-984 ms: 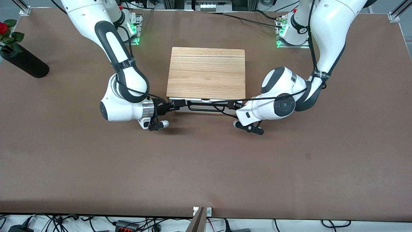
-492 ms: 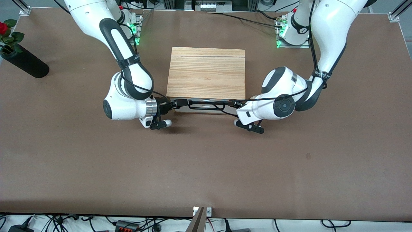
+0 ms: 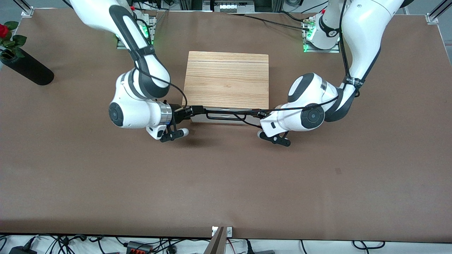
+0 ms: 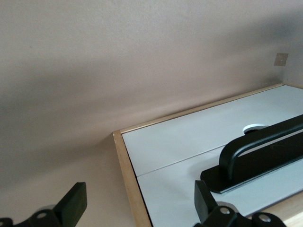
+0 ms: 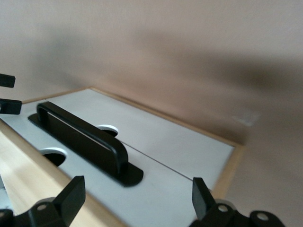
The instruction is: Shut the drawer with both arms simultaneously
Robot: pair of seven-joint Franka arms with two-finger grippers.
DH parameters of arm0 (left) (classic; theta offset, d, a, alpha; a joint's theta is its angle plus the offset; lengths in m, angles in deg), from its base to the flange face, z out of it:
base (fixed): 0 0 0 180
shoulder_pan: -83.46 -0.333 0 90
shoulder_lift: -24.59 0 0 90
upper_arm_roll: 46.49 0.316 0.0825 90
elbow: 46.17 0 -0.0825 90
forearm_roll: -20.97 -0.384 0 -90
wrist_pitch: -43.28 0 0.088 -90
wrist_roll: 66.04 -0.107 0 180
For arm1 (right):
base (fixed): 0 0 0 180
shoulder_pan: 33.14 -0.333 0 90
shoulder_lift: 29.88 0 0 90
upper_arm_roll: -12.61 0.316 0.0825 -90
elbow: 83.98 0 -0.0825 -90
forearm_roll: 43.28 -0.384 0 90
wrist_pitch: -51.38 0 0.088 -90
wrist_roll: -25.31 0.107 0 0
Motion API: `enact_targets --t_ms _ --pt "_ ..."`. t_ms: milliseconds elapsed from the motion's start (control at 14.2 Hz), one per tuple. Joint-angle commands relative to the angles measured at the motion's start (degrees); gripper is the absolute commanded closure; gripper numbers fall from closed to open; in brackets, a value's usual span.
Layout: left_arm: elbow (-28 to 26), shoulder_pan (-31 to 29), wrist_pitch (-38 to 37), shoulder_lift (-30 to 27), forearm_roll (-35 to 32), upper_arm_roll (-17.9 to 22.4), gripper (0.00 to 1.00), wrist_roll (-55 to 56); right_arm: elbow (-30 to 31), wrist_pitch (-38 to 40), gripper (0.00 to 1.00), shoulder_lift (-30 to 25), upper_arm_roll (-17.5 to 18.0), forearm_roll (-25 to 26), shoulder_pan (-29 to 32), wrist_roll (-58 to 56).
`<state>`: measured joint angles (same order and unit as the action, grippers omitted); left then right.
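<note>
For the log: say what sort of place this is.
Probably a robotics lab. Two arms stand bolted at a brown table, both hands at a drawer, with cables and metal framing round the edges.

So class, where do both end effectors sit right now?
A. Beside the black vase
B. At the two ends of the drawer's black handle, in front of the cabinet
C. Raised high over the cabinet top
B: the right end effector and left end effector flank the drawer handle's ends.

A high front camera overlooks the table (image 3: 226, 183); both wrist cameras closely face the drawer (image 4: 199, 156) front.
</note>
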<state>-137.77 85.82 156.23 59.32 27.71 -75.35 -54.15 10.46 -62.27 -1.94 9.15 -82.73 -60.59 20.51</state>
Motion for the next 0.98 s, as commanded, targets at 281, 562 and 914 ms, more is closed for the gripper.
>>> enact_targets --t_ms 281,562,914 --pt "4.14 -1.48 -0.63 -1.60 -0.15 0.82 0.00 0.24 -2.07 7.81 0.00 -7.98 -9.18 21.12 -0.23 2.51" --pt "6.35 -1.66 -2.13 -4.31 -0.32 5.38 0.00 -0.72 -9.94 24.22 0.00 -9.84 -15.07 34.85 -0.06 2.25" --pt "10.47 -1.57 -14.13 -10.73 -0.33 13.38 0.00 -0.73 -20.96 38.83 0.00 -9.75 -16.66 42.79 2.39 1.90"
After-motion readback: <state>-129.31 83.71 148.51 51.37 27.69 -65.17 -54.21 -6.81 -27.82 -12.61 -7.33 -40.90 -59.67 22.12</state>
